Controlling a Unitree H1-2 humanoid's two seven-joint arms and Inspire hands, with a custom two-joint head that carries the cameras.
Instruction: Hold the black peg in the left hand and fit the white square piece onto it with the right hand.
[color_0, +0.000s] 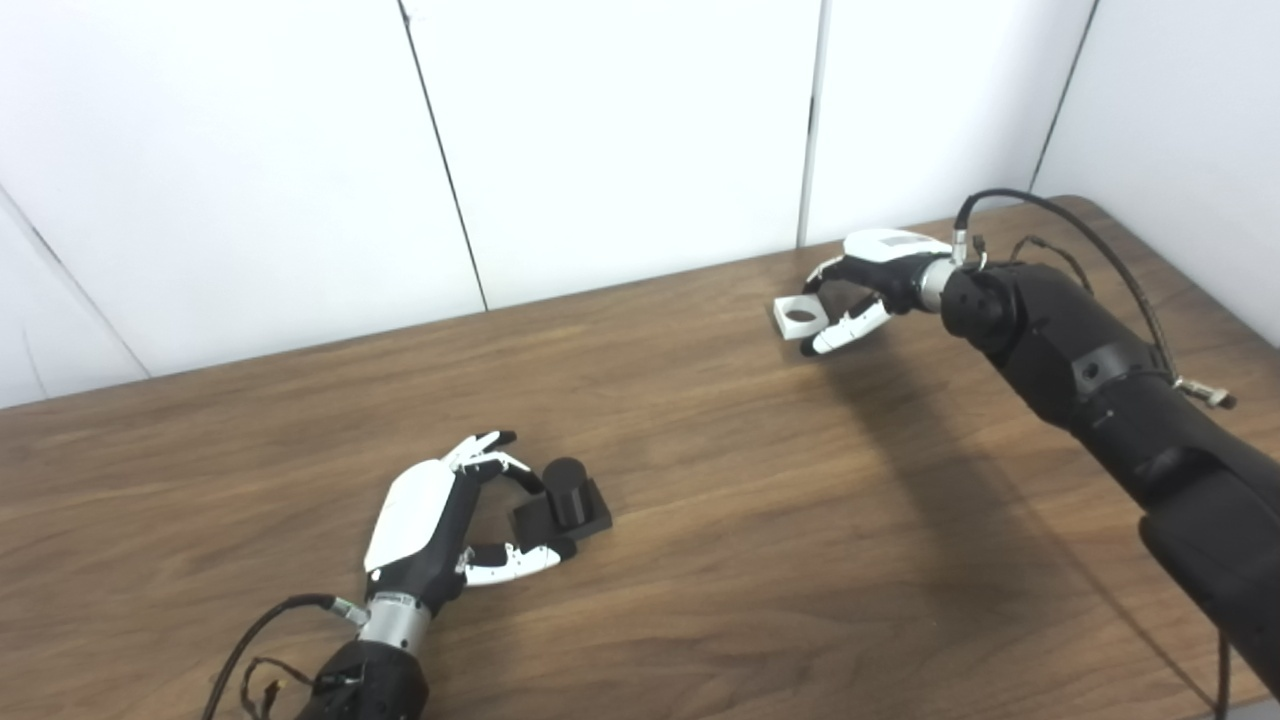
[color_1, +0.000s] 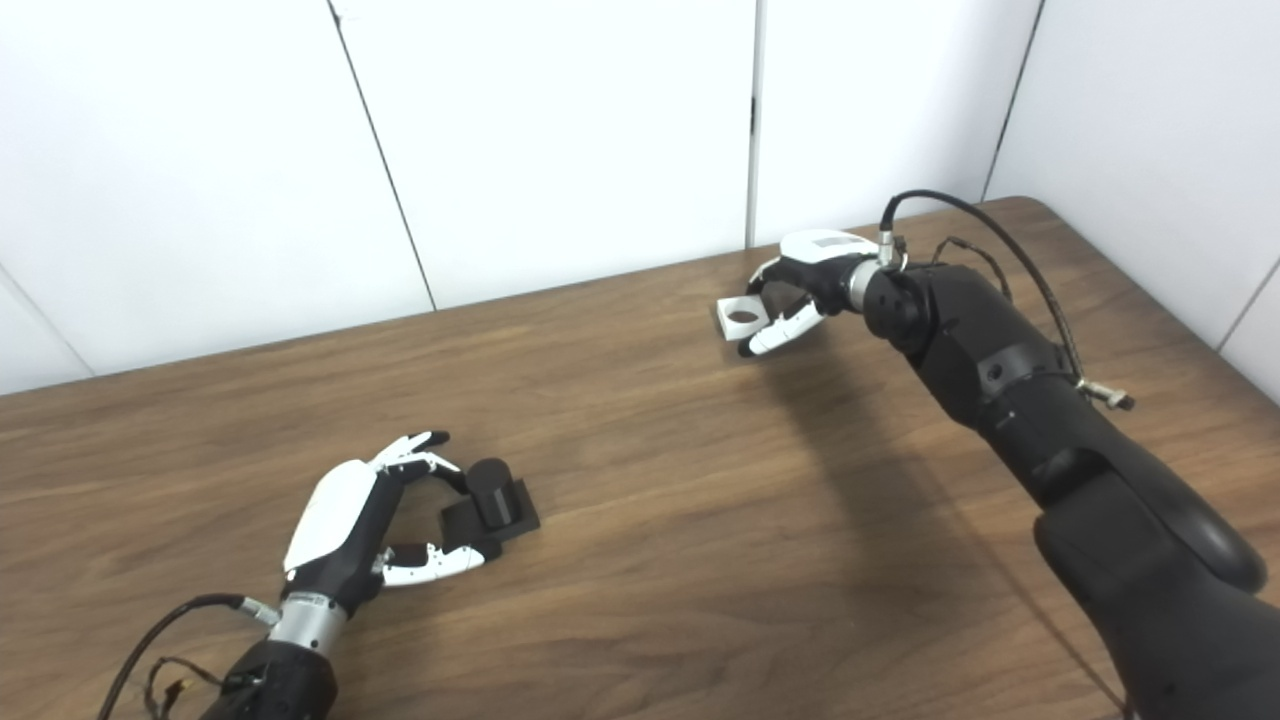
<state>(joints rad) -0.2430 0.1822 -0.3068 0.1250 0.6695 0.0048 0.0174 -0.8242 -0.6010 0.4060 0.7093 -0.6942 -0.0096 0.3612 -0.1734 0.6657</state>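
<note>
Fingers (color_0: 497, 462) of the left hand (color_0: 425, 525) curl around the black peg (color_0: 565, 495) at lower left of the frame, fingertips on its far side and thumb against the near edge of its square base; contact looks light, and whether the grip is firm cannot be told. The peg is a short upright cylinder on a flat black base, and the base sits on the wooden table (color_0: 700, 520). Right hand (color_1: 805, 280) is at upper right of the frame, close to the back edge of the table, fingers and thumb open at the white square piece (color_1: 740, 317). The piece is not pinched yet, the hand being open at its right side, with its round hole facing up and toward the camera; it rests on the tabletop. The two hands are well apart, the peg near the front left and the white piece at the far right. White wall panels (color_0: 620, 130) stand behind the table.
</note>
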